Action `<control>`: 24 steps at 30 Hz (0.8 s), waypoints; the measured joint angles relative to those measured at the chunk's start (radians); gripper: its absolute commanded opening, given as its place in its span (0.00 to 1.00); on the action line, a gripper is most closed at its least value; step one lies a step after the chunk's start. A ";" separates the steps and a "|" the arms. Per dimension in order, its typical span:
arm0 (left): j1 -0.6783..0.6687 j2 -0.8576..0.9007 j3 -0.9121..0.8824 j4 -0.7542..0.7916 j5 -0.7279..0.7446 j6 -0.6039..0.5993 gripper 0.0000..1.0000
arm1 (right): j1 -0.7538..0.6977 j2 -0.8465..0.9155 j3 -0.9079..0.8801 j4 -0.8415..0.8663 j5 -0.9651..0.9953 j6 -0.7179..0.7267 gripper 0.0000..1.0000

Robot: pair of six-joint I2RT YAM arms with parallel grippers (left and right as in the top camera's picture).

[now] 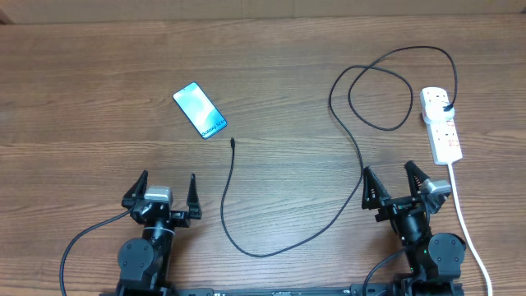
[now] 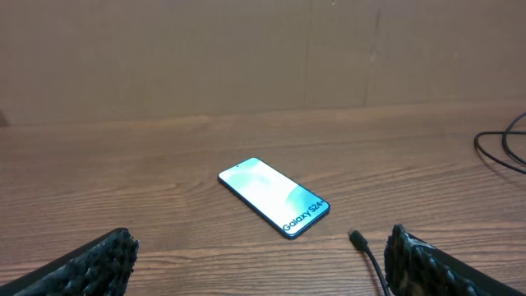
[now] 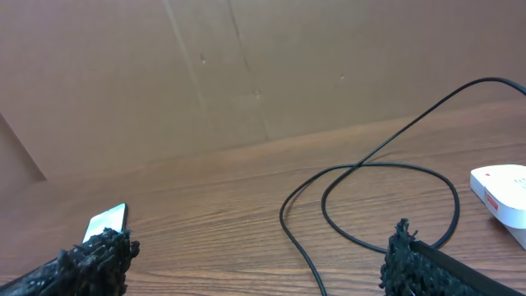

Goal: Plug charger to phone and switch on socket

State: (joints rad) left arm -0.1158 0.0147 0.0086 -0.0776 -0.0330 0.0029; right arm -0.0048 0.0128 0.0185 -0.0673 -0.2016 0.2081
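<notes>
Overhead view puts the task at its very start, by my reading: nothing is plugged into the slim rectangular smartphone with the glowing blue-teal screen (image 1: 200,110), which lies flat and slantwise on the brown wood-grain surface (image 1: 82,82), far and slightly right of the left gripper (image 1: 167,185). The long thin black charger cable (image 1: 225,191) ends in a small black connector tip (image 1: 233,143) resting just beside the phone's near right corner, close but not touching. From there it sweeps near, then right, and loops on the far right before reaching the black plug (image 1: 446,107) seated in the white elongated power strip (image 1: 441,123). Whether its small red switches are on is too small to tell. Both the left gripper and the right gripper (image 1: 388,177) hover well above the table at the near edge, jaws spread wide and holding nothing. Still to do: lifting the tip, seating it in the phone, pressing the switch. Nothing blocks the tip, though the cable and the strip's white cord (image 1: 464,214) flank the right arm.
</notes>
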 measured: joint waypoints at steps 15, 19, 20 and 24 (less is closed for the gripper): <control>0.000 0.000 0.000 0.000 0.000 0.000 1.00 | 0.000 0.000 0.000 0.000 0.000 0.000 1.00; 0.000 0.000 0.000 -0.001 0.014 -0.006 1.00 | 0.000 0.000 0.000 0.000 0.000 0.000 1.00; 0.000 0.001 0.000 -0.001 0.016 -0.012 1.00 | 0.000 0.000 0.000 0.000 0.000 0.000 1.00; 0.000 0.023 0.000 0.000 0.039 -0.057 1.00 | 0.000 0.000 0.000 0.000 0.000 0.000 1.00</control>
State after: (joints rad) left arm -0.1158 0.0380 0.0086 -0.0780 0.0055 -0.0544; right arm -0.0051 0.0128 0.0185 -0.0669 -0.2016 0.2085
